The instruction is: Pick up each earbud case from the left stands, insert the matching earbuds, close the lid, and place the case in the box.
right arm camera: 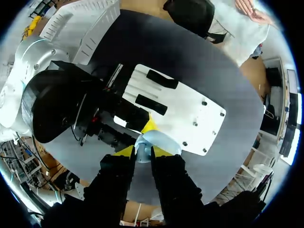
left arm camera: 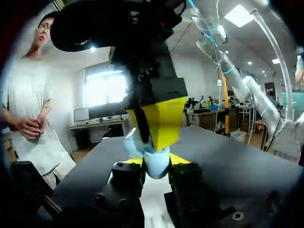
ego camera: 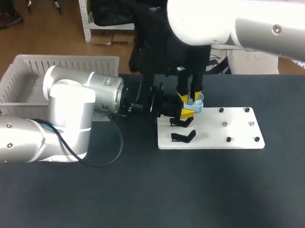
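Counts, head view: one earbud case, pale blue, just above the frame's centre. One white box with slatted walls, upper left. One white board lying flat on the dark table, right of centre. Six small dark pegs stand on the board's right half in two columns.

Stands: the right wrist view shows two black stands, and, side by side on the board ahead of the fingers. From the head view I get both of them clearly, at the board's left. The upper one is mostly in view, just below my left gripper's tips.

My left gripper comes in level from the frame's left. Its two yellow tips press the case from either side, so it is clamped on the case. The case sits over the board's left end, well apart from the box.

My right gripper comes down from the upper right onto the same spot. Its fingers are drawn close with a pale blue sliver between them. It looks pinched on the case's upper part, probably the lid, though the view there is crowded and I cannot be sure.

Hard to make out:
- Earbuds: none can be picked out in any view.
- Whether the case lid is up or down: the fingers cover the seam.
- The box floor is partly hidden behind my left arm's silver joint.
- My right arm's upper housing is cut off at the frame's top.
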Controlling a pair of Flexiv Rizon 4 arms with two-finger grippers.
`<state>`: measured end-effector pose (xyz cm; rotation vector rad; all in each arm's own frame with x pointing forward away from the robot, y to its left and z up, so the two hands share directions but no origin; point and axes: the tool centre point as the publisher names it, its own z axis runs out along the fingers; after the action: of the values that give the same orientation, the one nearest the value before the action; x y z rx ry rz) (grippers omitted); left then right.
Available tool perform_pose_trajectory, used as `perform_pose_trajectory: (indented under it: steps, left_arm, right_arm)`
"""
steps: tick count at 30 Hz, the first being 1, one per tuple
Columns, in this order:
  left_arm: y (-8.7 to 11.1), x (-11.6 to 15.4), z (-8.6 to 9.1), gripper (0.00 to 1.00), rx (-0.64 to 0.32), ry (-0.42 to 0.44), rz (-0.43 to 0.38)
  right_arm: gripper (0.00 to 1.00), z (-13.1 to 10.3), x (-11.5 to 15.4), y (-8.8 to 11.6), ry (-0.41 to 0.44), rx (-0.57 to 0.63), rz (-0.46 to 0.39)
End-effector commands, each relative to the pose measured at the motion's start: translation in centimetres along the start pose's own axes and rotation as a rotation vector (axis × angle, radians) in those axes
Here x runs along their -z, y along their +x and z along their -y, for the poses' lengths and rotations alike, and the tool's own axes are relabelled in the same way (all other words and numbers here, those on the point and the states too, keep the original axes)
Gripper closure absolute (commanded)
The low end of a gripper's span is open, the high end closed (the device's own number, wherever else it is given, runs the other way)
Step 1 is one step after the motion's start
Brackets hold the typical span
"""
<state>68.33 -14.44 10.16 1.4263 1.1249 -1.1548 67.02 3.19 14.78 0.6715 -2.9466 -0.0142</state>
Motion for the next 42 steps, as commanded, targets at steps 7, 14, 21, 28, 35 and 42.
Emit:
perform_pose_trajectory:
  steps: [7, 14, 21, 28, 35, 42]
  left_arm:
    - [0.0, 0.0, -0.1, 1.00, 0.000, 0.000, 0.000]
    - [0.0, 0.0, -0.1, 1.00, 0.000, 0.000, 0.000]
    - [0.0, 0.0, -0.1, 1.00, 0.000, 0.000, 0.000]
    - [0.0, 0.0, -0.1, 1.00, 0.000, 0.000, 0.000]
    - [0.0, 0.0, -0.1, 1.00, 0.000, 0.000, 0.000]
    - [0.0, 0.0, -0.1, 1.00, 0.000, 0.000, 0.000]
  right_arm:
    - [0.00, 0.0, 1.6, 1.1, -0.020, 0.003, 0.029]
    - [0.00, 1.7, 3.2, 1.4, -0.045, -0.069, 0.086]
    - [0.00, 5.4, 3.5, -0.7, -0.092, -0.295, 0.178]
    - [0.00, 8.2, 2.1, -2.6, -0.111, -0.411, 0.179]
    - [0.00, 9.4, 0.8, -3.7, -0.097, -0.451, 0.149]
    - [0.00, 9.1, -1.1, -3.4, -0.089, -0.437, 0.086]
